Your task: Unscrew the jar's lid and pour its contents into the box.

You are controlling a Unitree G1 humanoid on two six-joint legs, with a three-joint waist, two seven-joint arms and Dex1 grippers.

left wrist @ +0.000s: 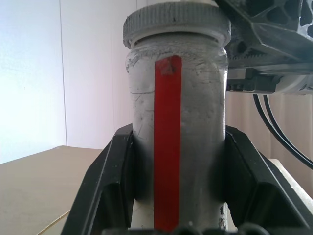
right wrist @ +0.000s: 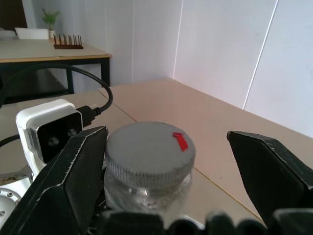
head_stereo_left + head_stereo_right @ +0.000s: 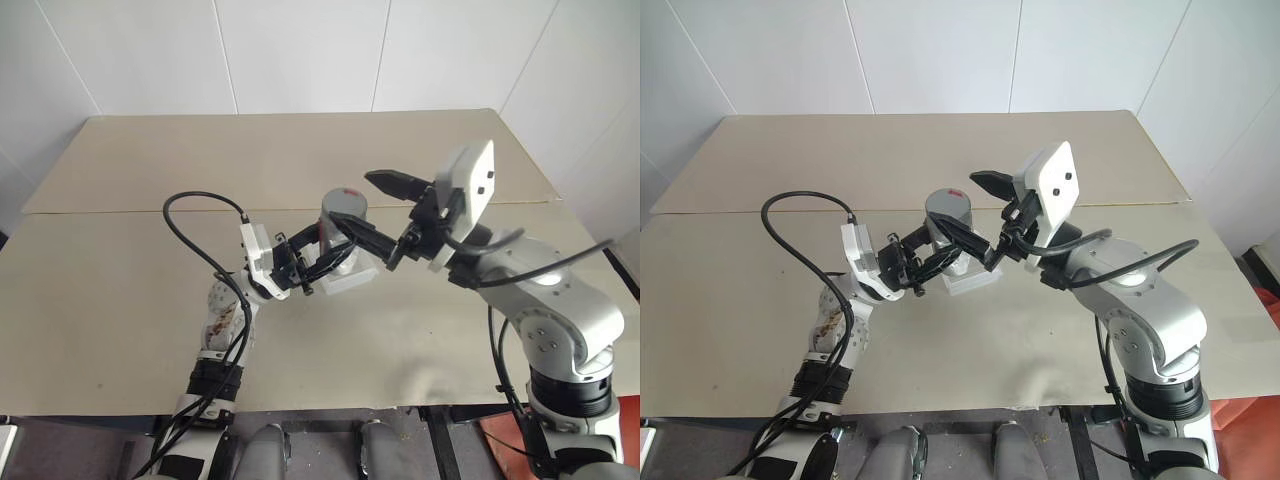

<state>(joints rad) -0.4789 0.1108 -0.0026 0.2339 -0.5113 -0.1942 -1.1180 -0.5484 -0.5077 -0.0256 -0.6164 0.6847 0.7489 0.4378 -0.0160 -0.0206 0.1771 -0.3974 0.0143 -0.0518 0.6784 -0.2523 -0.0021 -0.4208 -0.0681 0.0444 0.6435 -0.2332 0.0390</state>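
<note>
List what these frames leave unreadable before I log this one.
- Contents: none made out through the jar's cloudy wall, left wrist view.
- Box: mostly hidden behind the left gripper and jar, head views.
- Jar's base: cut off by the frame edge, left wrist view.

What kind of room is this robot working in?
Probably an office or lab workroom. Plain white panelled walls surround a bare beige table, and the right wrist view shows another desk with a potted plant behind.
</note>
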